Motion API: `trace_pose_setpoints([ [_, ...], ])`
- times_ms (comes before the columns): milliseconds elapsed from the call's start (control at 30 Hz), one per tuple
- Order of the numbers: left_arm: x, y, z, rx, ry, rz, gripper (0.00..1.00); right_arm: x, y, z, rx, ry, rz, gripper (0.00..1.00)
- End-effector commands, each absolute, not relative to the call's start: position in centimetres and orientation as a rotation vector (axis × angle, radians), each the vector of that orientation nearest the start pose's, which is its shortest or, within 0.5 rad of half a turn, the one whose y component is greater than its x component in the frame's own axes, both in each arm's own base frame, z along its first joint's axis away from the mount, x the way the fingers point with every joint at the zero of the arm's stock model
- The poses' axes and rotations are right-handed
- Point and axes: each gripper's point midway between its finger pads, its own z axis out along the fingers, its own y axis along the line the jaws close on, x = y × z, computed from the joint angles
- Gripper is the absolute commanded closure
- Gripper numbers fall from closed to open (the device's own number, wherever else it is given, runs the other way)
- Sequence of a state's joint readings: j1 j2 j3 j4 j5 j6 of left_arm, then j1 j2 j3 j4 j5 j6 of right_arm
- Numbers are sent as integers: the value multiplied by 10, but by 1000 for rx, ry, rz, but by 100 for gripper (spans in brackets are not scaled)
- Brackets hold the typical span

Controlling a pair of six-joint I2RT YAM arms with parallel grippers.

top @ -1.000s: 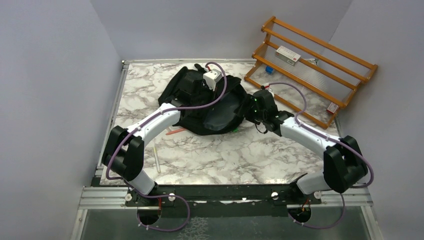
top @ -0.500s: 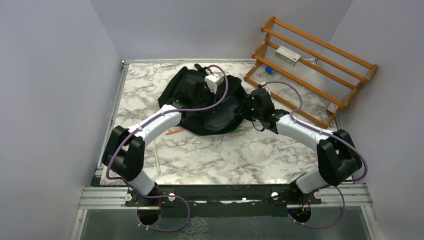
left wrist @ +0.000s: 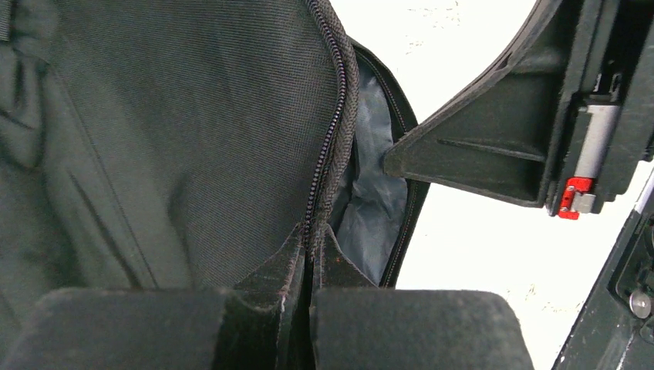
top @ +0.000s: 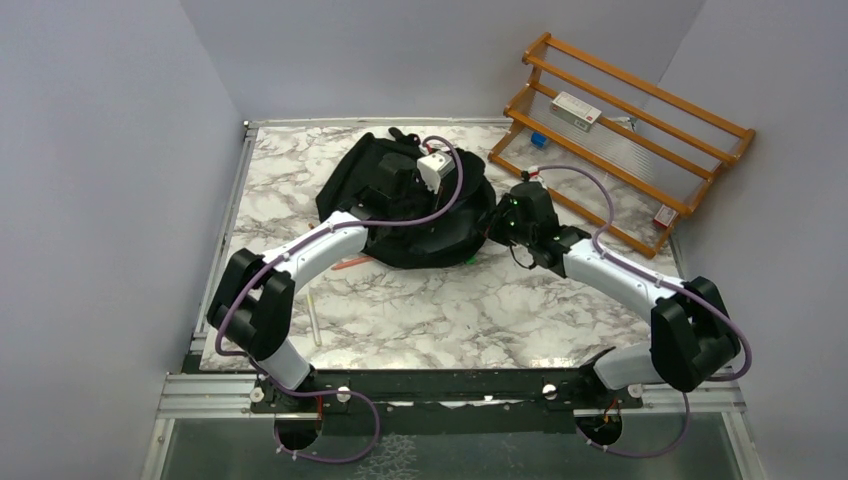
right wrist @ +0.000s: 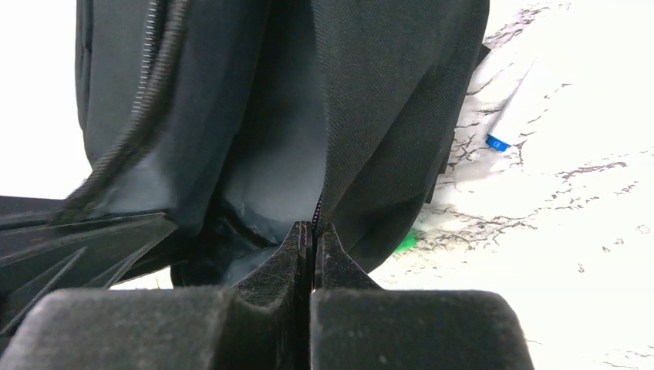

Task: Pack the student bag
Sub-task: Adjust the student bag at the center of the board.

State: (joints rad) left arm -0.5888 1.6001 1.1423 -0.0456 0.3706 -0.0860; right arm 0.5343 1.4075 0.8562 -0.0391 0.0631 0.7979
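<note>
Student bag (top: 350,185) lies at the far centre of the marble table (top: 450,310), with its unzipped opening on the side nearest the right arm. Left gripper (left wrist: 308,258) is clamped on the zipper (left wrist: 328,116) edge of one flap. Right gripper (right wrist: 312,240) is clamped on the fabric of the opposite lip. Grey lining (left wrist: 370,200) shows between them.

Hazards, as judged from this state:

1. The student bag is soft and unanchored. An uneven pull probably drags the whole body instead of widening the mouth, possibly toward the wooden rack (top: 620,140) near its right side.
2. Both claws are occupied. Releasing either one to fetch an item likely lets that flap fall and close the opening.
3. Each grip holds only a thin fold at the fingertips. Extra tension may strip the fabric out.
4. Any drag could sweep or bury the loose items beside the near edge: the orange pen (top: 350,264) and the green object (right wrist: 405,241) partly under the fabric.
</note>
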Motion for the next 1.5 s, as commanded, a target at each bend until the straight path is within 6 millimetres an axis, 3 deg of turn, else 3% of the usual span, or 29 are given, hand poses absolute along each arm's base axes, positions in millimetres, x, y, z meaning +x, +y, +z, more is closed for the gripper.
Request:
trace_pose_setpoints([
  [0,335,-327,166,799,1989,-860,100,345,215,151,345,2144,682,99],
  [233,328,-339,152,835,2012,-885,100,343,212,152,348,2134,681,99],
  [467,322,-340,144,843,2029,-883,76,340,209,149,355,2137,674,99],
  [700,317,-338,134,856,2051,-882,71,342,196,150,399,2114,606,100],
  [1033,306,-336,134,862,2065,-908,48,342,193,151,394,2096,604,99],
  [1100,306,-338,137,861,2061,-924,47,342,195,151,386,2101,610,99],
  [1167,307,-341,145,850,2045,-944,39,341,196,150,379,2106,615,100],
  [1467,325,-349,198,767,1930,-966,20,342,184,150,366,2098,535,99],
])
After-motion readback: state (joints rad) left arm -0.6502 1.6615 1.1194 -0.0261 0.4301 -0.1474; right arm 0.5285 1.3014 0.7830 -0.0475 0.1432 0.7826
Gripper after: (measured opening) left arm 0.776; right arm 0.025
